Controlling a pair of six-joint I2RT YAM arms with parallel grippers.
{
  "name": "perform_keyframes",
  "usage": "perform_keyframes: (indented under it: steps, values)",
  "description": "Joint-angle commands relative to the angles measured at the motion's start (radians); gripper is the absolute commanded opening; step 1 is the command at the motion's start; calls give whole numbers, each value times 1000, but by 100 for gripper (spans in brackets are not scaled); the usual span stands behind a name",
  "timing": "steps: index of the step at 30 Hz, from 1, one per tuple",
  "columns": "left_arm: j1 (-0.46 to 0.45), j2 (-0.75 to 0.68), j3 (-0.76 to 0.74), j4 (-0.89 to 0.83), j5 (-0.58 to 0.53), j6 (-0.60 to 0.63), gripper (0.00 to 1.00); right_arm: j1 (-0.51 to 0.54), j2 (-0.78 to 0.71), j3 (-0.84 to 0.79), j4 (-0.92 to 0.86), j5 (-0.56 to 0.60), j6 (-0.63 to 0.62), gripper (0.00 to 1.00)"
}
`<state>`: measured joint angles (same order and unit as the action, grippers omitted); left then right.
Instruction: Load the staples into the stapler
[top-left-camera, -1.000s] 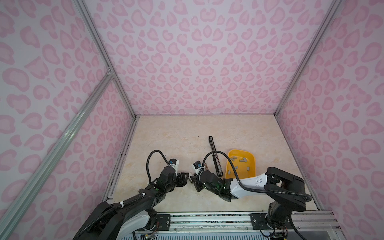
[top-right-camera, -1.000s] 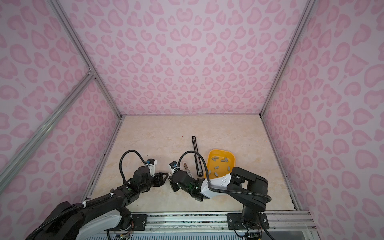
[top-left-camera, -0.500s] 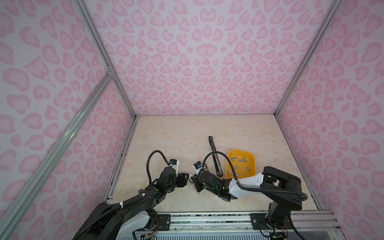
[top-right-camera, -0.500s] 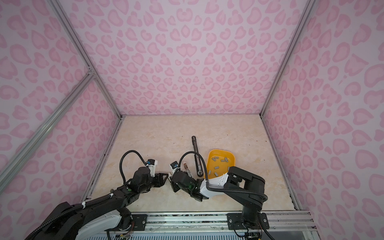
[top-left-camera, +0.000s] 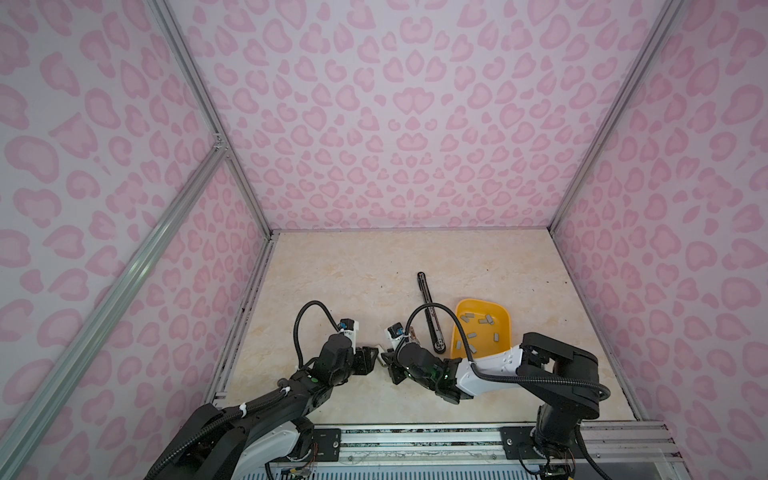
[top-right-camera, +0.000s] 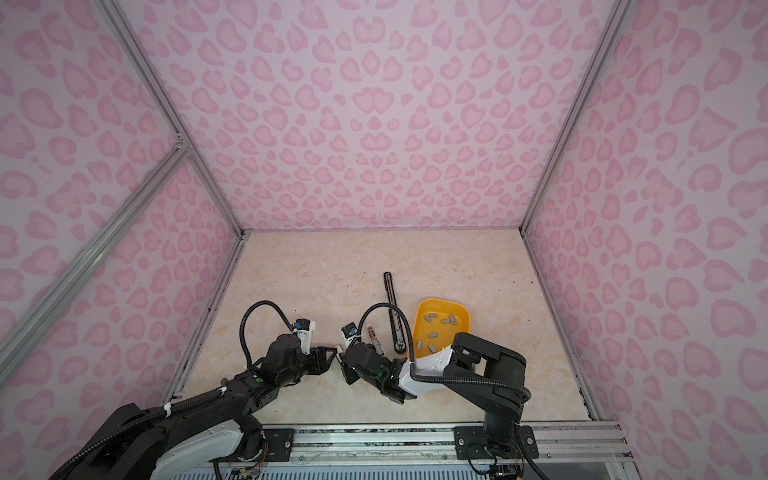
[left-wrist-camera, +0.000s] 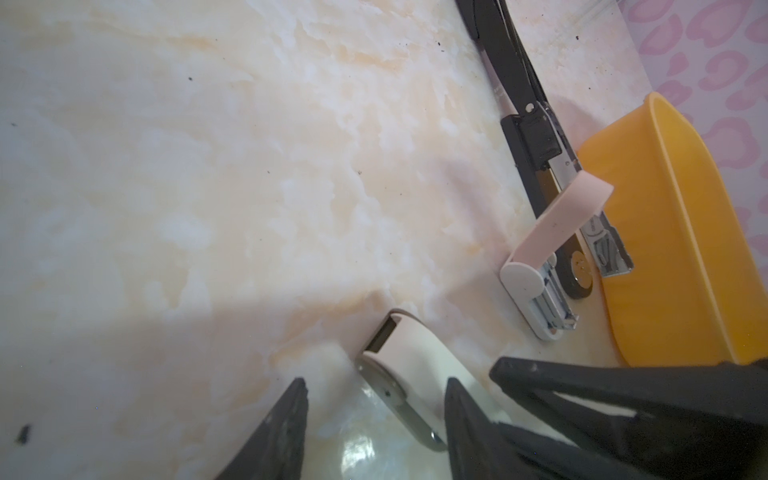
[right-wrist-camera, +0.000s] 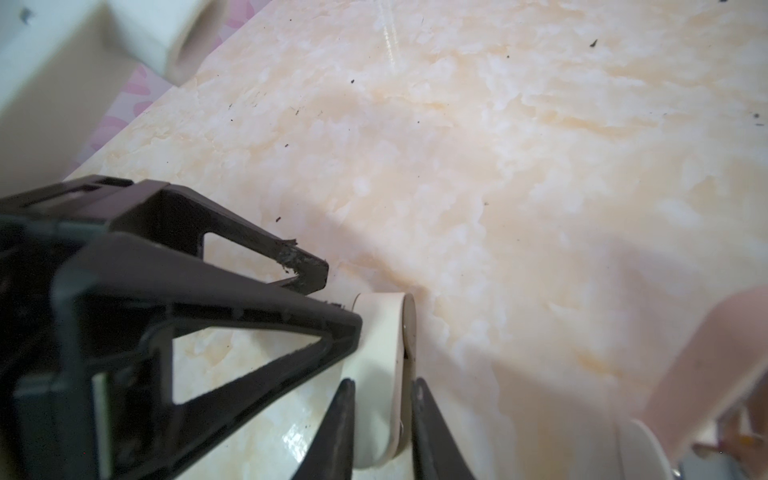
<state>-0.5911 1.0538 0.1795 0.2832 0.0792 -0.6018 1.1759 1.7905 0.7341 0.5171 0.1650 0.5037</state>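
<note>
The right gripper (right-wrist-camera: 382, 399) pinches one end of a shut-looking cream stapler (right-wrist-camera: 380, 332), while the left gripper (left-wrist-camera: 374, 382), jaws half parted, straddles its other end without clearly gripping. Well off to the right gripper's outer side, the staples (top-left-camera: 471, 335) lie untouched in a yellow tray (top-left-camera: 482, 300). By appearances, loading has not begun.

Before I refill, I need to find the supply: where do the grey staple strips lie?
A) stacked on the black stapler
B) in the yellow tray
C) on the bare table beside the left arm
B: in both top views the staples lie scattered inside the yellow tray.
</note>
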Motion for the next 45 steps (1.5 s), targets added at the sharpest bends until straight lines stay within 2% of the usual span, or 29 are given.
perform_keyframes:
  steps: [1, 34, 40, 45]
  values:
    - [-1, -3, -3, 14, -10, 0, 54, 1, 17, -9, -51, 11, -1, 24]
    - [-10, 33, -3, 37, -27, -4, 52, 21, 98, -99, 119, 68, -1, 22]
    - [-10, 1, 15, -13, -61, 4, 52, 21, 68, -58, 64, 69, -23, 23]
    - [-10, -29, 49, -72, -142, 2, 52, 13, 16, 32, -58, 100, -66, 30]
